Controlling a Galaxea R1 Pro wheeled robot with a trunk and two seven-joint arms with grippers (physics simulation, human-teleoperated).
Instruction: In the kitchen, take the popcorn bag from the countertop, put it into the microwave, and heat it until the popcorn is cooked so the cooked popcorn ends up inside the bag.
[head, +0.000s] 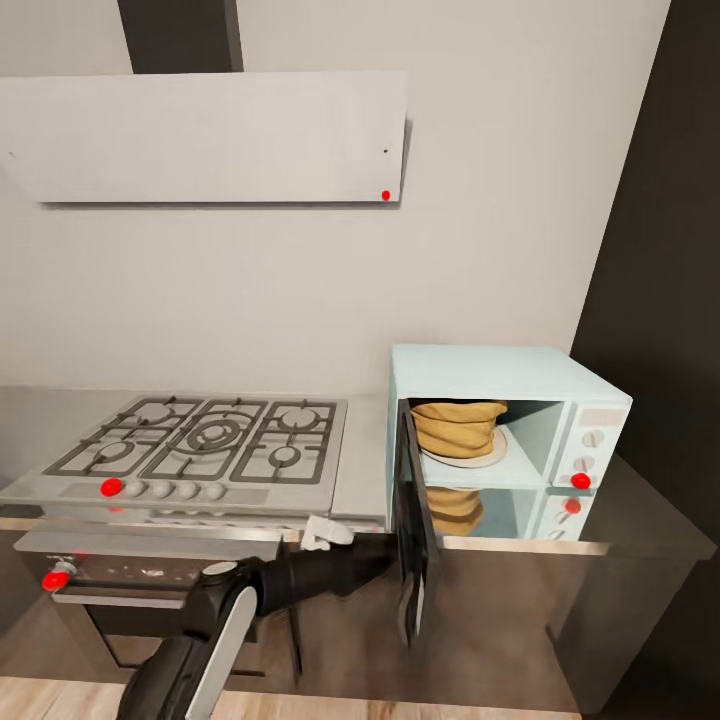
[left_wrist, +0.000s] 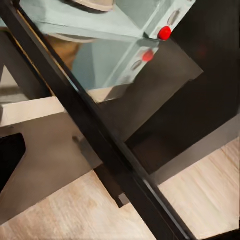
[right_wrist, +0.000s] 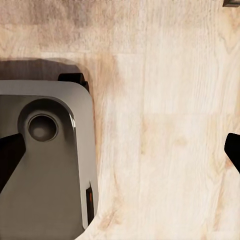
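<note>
Head view: popcorn bag (head: 458, 427) inside open microwave (head: 520, 375).

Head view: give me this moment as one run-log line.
stage: bag loaded | popcorn bag: inside microwave on its plate | door: open | left gripper: below the countertop edge, near the door, state unclear | right gripper: open over floor

Steel gas hob (head: 205, 445) sits flush in the top, five burners with black grates and a row of knobs along the front (one knob is red). Under it there's a built-in oven (head: 140, 575) with a dark front. Flat white hood (head: 205, 137) hangs on the pale grey wall (head: 300, 290) above. Light wood floor (right_wrist: 170, 140) down below, and a dark tall panel (head: 665, 250) on the right.
</note>
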